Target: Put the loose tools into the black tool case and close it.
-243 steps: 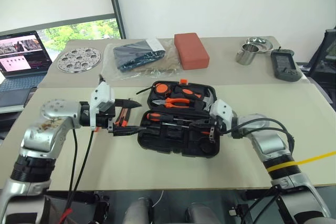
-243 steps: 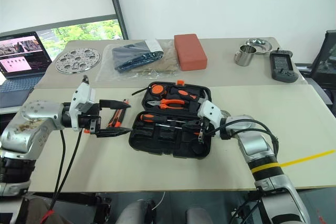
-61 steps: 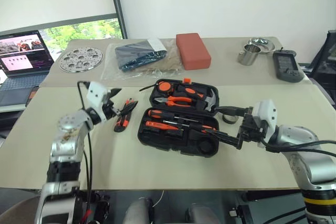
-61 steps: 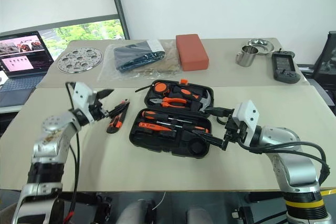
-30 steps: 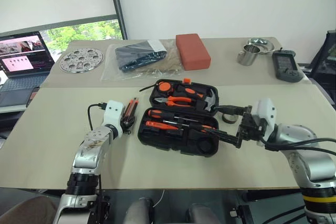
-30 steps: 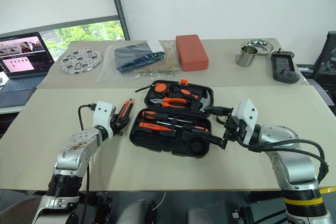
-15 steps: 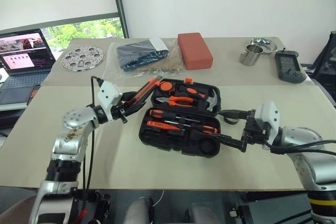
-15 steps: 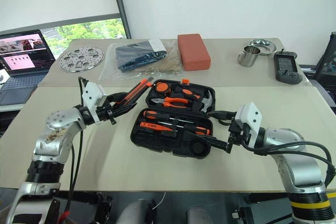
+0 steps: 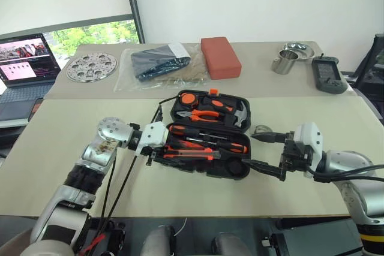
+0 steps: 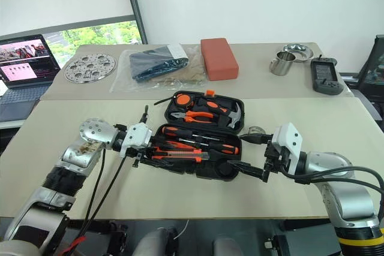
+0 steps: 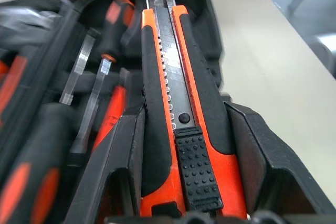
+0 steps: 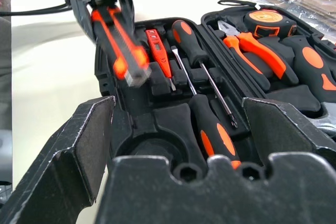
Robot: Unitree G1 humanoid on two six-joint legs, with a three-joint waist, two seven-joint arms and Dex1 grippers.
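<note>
The black tool case (image 9: 207, 139) lies open on the table. The left gripper (image 10: 144, 148) is clamped on the utility knife (image 11: 181, 129), holding it over the case's near-left tray; whether the knife touches the tray is hard to say. The right gripper (image 9: 264, 153), jaws spread wide and empty, hovers at the case's right end, beside the small grey tape roll (image 9: 261, 130).
</note>
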